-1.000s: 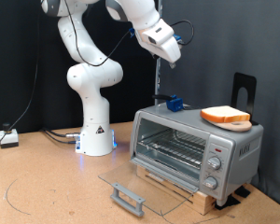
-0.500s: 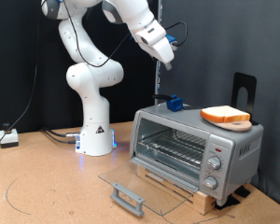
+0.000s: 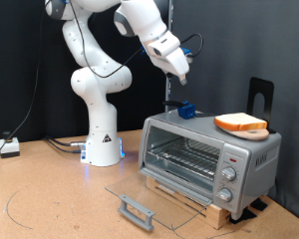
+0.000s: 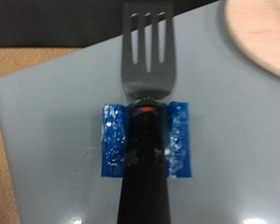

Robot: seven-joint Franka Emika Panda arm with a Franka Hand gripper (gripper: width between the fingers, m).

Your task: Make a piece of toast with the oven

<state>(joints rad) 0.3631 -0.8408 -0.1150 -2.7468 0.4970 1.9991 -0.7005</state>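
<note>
Hand (image 3: 180,73) raised above the oven (image 3: 209,156), open and empty, a fork (image 4: 146,65) in the blue holder below; piece of toast (image 3: 240,123) on the round board (image 3: 255,133) atop the oven; glass door (image 3: 154,200) dropped open

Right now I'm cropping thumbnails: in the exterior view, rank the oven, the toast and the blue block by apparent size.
Largest: oven.
Middle: toast.
Smallest: blue block, sitting further back, so nearness may shrink it slightly.

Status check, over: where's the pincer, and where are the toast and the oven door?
Pincer raised above the oven, nothing seen in it. Toast on oven roof; door down, rack bare. Fork in blue holder under wrist camera.
</note>
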